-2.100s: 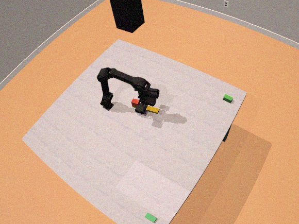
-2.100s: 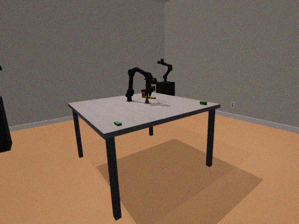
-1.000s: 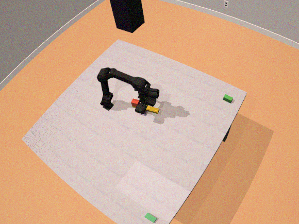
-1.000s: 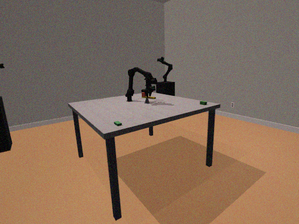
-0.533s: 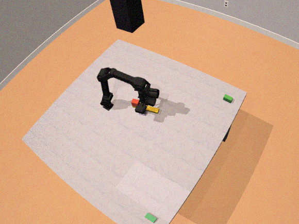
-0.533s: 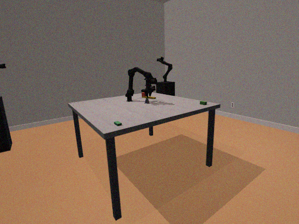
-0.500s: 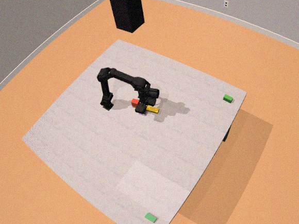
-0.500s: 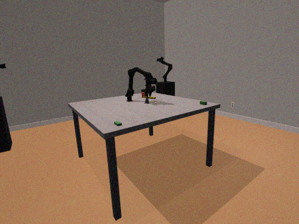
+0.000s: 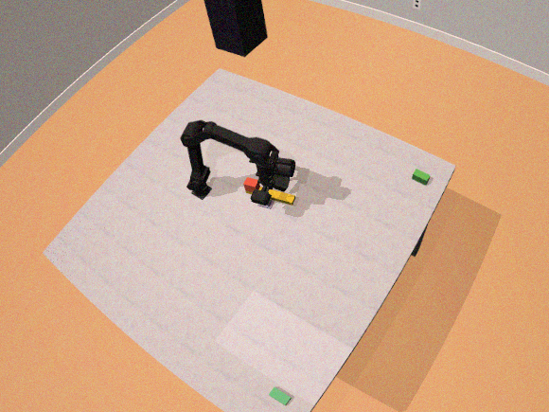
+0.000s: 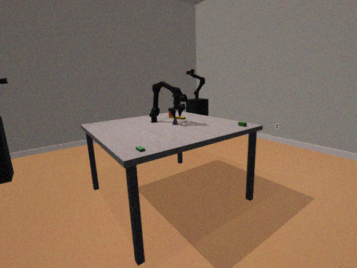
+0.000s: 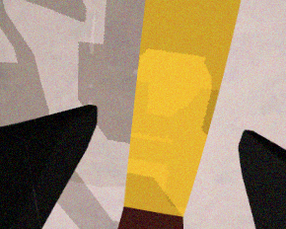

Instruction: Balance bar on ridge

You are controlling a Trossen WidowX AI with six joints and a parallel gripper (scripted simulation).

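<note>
A yellow bar (image 9: 282, 196) (image 10: 181, 117) (image 11: 173, 84) carries a red block (image 9: 251, 184) (image 10: 170, 114) at the end nearer the arm's base. The bar looks close to level in the exterior view. A dark ridge (image 9: 266, 205) (image 10: 175, 122) stands under the bar's middle part, mostly hidden by the gripper in the top view. Whether the bar touches the ridge or the table cannot be told. My gripper (image 11: 169, 126) (image 10: 176, 115) is open around the bar, with a gap between each finger and the bar's sides in the wrist view.
A green block (image 9: 420, 176) (image 10: 242, 124) lies near the table's far right corner in the top view. A second green block (image 9: 280, 396) (image 10: 140, 148) lies near another corner. A black pedestal (image 9: 239, 17) (image 10: 197, 106) stands beyond the table, with another arm on it in the exterior view.
</note>
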